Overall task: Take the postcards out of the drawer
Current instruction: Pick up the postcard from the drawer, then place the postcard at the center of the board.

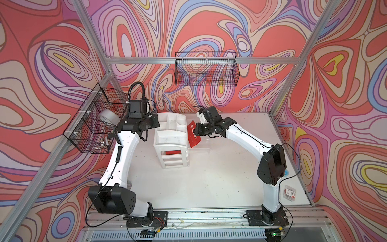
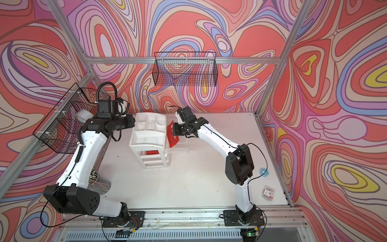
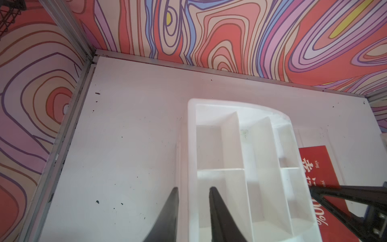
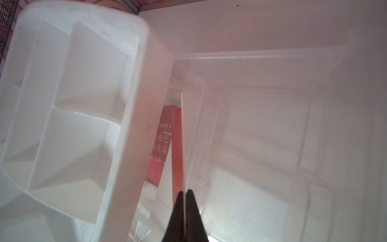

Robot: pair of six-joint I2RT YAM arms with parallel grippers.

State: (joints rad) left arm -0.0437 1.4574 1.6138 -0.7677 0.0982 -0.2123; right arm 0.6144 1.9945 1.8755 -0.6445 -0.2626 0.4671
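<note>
Tabletop (image 1: 219, 178) is white and speckled with dark flecks, boxed in by swirl-patterned walls (image 1: 209, 31) on an aluminium frame (image 1: 146, 60). One wire basket (image 1: 206, 71) hangs on the back wall and another (image 1: 94, 125), holding a tape roll (image 1: 107, 117), on the left wall. A white compartmented organizer (image 1: 170, 130) stands toward the back centre. In front of it a broad bare stretch of table lies between the two arms. A small labelled clear box (image 1: 290, 193) sits near the right edge, well apart from everything.

The clear drawer (image 1: 204, 144) juts out from the organizer's right side. Above it the right gripper (image 1: 198, 131) has its fingers pressed together on the upper edge of the held postcard (image 1: 193, 135), a red card standing tilted on edge just beside the organizer's wall. Whether its lower edge touches the drawer I cannot tell.

The second postcard (image 4: 162, 144) lies flat lower down — partly under the organizer's top. The left gripper (image 3: 192, 189) is slightly spread, one finger on either side of the organizer's left rim.
</note>
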